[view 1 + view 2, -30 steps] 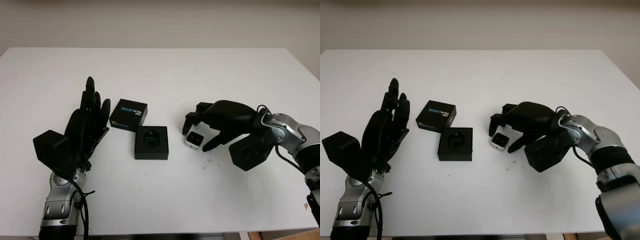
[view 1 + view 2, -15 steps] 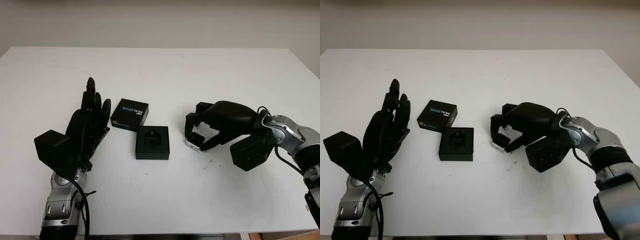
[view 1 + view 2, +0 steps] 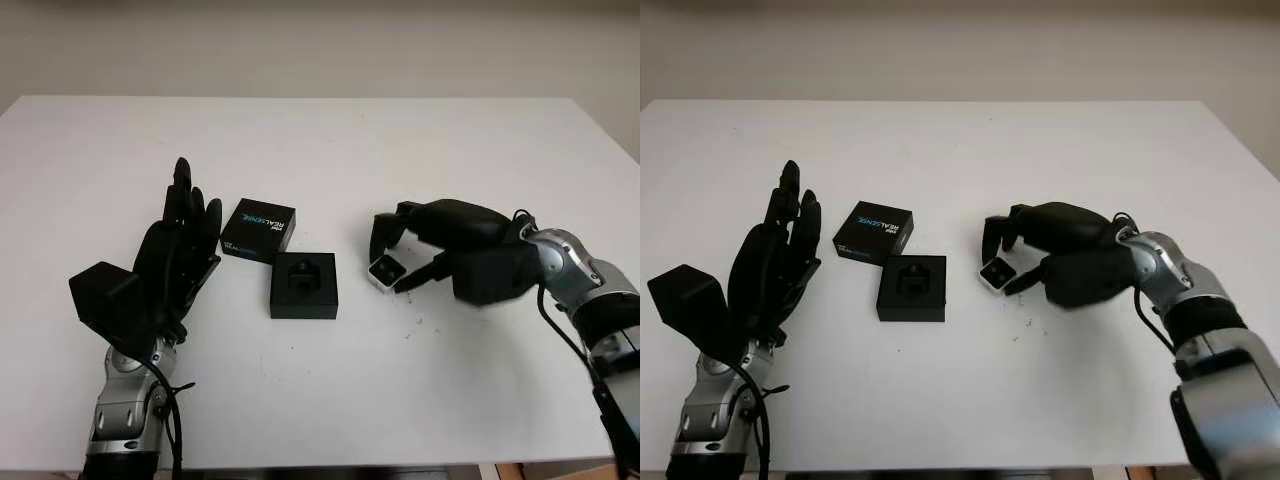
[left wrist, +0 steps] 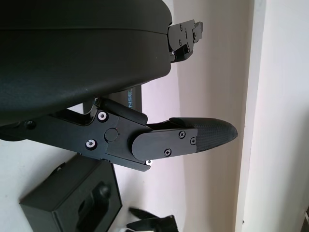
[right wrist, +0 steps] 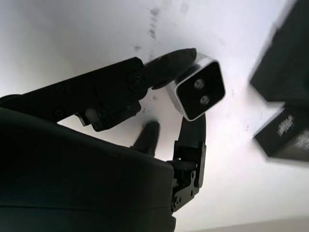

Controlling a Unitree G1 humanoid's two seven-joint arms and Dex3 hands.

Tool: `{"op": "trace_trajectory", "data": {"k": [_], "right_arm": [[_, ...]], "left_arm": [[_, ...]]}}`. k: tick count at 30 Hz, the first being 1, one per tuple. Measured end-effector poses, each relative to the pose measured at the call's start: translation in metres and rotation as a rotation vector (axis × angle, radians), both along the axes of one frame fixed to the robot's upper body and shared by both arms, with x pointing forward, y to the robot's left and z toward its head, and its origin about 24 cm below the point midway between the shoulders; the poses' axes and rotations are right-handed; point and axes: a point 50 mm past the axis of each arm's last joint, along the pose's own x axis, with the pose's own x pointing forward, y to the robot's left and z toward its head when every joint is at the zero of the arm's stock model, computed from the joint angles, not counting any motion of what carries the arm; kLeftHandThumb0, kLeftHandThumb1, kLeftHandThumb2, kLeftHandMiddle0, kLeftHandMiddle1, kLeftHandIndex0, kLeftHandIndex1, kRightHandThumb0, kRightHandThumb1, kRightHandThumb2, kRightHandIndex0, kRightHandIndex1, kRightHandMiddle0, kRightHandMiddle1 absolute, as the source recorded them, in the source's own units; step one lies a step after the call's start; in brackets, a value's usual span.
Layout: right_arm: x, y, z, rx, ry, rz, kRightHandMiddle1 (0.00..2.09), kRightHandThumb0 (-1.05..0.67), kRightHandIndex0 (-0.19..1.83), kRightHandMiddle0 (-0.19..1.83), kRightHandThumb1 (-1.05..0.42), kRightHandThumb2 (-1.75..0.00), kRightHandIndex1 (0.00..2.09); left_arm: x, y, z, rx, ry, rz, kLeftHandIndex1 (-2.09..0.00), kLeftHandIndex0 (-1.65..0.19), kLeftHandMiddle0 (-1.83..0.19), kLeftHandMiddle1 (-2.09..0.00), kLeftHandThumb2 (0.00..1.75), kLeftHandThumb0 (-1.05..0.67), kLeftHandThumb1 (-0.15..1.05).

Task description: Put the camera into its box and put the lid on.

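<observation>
White counter (image 3: 420,400) is cleared of the camera (image 3: 385,269), pinched in right hand (image 3: 440,240) fingers (image 5: 169,63) for carrying to the open box (image 3: 303,285), while the left hand (image 3: 170,255) is held open beside the lid (image 3: 258,229).

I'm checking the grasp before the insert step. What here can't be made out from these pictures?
- Camera: its back, hidden behind its own body and the right hand fingers.
- Box recess depth: too dark in the eye views.
- Lid small print: too small.
- Left hand, open beside the lid: palm faces away.

Silver, black-faced camera (image 5: 199,90); black box (image 3: 303,286)
</observation>
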Motion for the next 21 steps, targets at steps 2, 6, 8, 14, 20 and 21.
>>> {"op": "trace_trajectory", "data": {"k": [2, 6, 8, 14, 20, 21], "right_arm": [[-0.001, 0.0, -0.002, 0.036, 0.038, -0.023, 1.62, -0.48, 0.2, 0.23, -1.03, -0.06, 0.27], [-0.005, 0.003, -0.007, 0.068, 0.08, -0.043, 1.64, -0.5, 0.21, 0.21, -1.04, -0.06, 0.19], [-0.006, 0.004, -0.007, 0.079, 0.094, -0.052, 1.67, -0.5, 0.21, 0.19, -1.05, -0.06, 0.16], [-0.009, 0.006, -0.008, 0.148, 0.13, -0.088, 1.71, -0.5, 0.22, 0.15, -1.05, -0.06, 0.11], [-0.014, 0.008, -0.008, 0.287, 0.123, -0.124, 1.76, -0.48, 0.25, 0.2, -1.03, -0.05, 0.11], [-0.015, 0.01, -0.007, 0.337, 0.111, -0.128, 1.75, -0.48, 0.26, 0.21, -1.03, -0.05, 0.11]], "left_arm": [[0.0, 0.0, 0.0, 0.0, 0.0, -0.001, 0.0, 0.19, 0.19, 0.0, 0.48, -0.69, 1.05], [0.0, 0.0, 0.0, 0.0, -0.001, -0.001, 0.0, 0.19, 0.19, 0.0, 0.49, -0.68, 1.05], [0.0, 0.0, -0.001, -0.001, 0.0, -0.001, 0.0, 0.19, 0.19, 0.0, 0.49, -0.68, 1.05], [-0.001, 0.0, -0.002, -0.004, 0.004, 0.006, 0.0, 0.19, 0.19, 0.0, 0.48, -0.69, 1.05], [-0.002, -0.001, -0.003, -0.005, 0.006, 0.003, 0.0, 0.19, 0.19, 0.0, 0.48, -0.68, 1.05], [-0.002, -0.001, -0.003, -0.006, 0.006, 0.003, 0.0, 0.19, 0.19, 0.0, 0.47, -0.69, 1.05]]}}
